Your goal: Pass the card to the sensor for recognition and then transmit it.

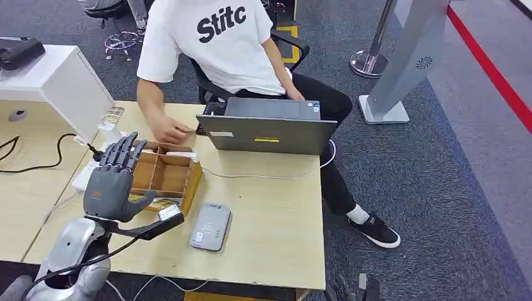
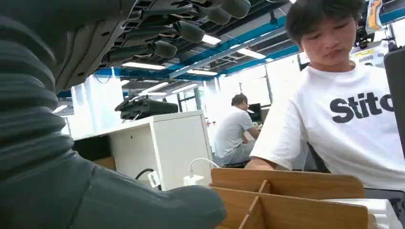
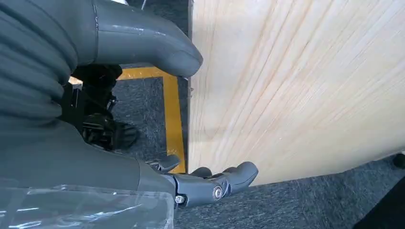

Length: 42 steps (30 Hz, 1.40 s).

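Note:
My left hand (image 1: 116, 179) hovers with fingers spread over the near left part of a wooden divided box (image 1: 166, 175) and holds nothing. In the left wrist view its fingers (image 2: 181, 28) and thumb (image 2: 143, 205) stand well apart above the box's partitions (image 2: 286, 191). A white flat piece (image 1: 182, 153), possibly a card, lies at the box's far side, also seen as a white slab (image 2: 372, 210). The grey card sensor (image 1: 210, 227) lies flat on the table to the right of the box. My right hand (image 3: 157, 119) hangs beside the table's edge (image 3: 191, 119), empty, thumb and fingers apart.
A person in a white shirt (image 1: 219, 44) sits behind the table with a grey laptop (image 1: 270, 128); their hand (image 1: 166, 132) rests by the box's far side. A white cabinet (image 1: 56, 81), a power strip (image 1: 85, 175) and cables lie to the left. A grey stand (image 1: 401, 69) is on the floor at right.

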### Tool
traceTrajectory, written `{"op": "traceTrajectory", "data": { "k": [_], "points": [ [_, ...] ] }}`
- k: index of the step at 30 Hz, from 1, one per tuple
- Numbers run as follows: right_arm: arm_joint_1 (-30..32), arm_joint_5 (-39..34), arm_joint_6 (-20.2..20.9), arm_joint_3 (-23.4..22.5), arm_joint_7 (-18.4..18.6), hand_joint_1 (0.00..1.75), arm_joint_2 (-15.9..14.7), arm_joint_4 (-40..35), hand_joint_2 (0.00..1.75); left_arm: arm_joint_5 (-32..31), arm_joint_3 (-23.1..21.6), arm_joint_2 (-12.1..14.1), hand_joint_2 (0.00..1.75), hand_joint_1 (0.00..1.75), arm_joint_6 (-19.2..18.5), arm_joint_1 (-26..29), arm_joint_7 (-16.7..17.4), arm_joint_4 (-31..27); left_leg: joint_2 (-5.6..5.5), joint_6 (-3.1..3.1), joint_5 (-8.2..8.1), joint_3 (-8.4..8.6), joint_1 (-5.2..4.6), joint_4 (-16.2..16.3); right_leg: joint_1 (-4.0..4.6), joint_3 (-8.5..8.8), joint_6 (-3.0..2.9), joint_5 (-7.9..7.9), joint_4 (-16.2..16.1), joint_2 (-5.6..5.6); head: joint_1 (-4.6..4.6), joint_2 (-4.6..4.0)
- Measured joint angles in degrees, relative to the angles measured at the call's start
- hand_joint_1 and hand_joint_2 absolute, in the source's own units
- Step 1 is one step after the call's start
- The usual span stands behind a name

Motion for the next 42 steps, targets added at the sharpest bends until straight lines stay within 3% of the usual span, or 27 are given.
{"op": "traceTrajectory", "data": {
  "k": [5,8,16,33,42],
  "points": [
    [0.0,-0.15,0.09,0.0,0.0,0.0,0.0,0.0,1.75,0.02,0.0,-0.02,1.75,0.0,-0.54,0.07,-0.17,0.0,0.0,0.0,0.0,0.0,0.0,0.0,0.0,0.0,0.0,0.0,0.0,0.0,0.0,0.02],
    [0.0,-0.48,0.57,0.0,-0.02,0.0,0.0,0.0,1.75,1.55,-0.02,0.24,1.75,0.0,-3.59,0.52,-2.01,0.0,0.01,0.0,0.0,0.0,0.0,0.0,0.0,0.0,0.0,0.0,0.0,0.01,0.0,0.0],
    [-0.04,-0.74,1.31,0.0,0.04,0.0,0.0,0.0,1.75,1.31,-1.31,0.81,1.75,0.0,-6.4,1.27,-3.65,0.33,0.01,0.0,0.0,-0.01,0.0,0.0,0.0,-0.03,0.0,0.0,0.0,0.01,0.0,0.02],
    [-0.08,-1.18,2.56,0.0,0.81,0.0,0.0,0.0,1.75,-1.6,-3.43,0.87,1.75,0.0,-6.47,1.28,-2.03,3.76,0.01,0.0,0.0,-0.01,0.0,0.0,0.0,-0.03,0.0,0.0,0.0,0.0,-0.02,0.02],
    [-0.19,-1.44,2.91,0.42,1.4,0.0,0.0,0.0,1.75,-6.38,-3.52,1.9,1.75,0.0,-6.3,0.95,-1.68,9.13,0.01,0.0,0.0,-0.01,0.0,0.0,0.0,-0.03,0.0,0.0,0.0,0.01,-0.02,0.0]
  ]
}}
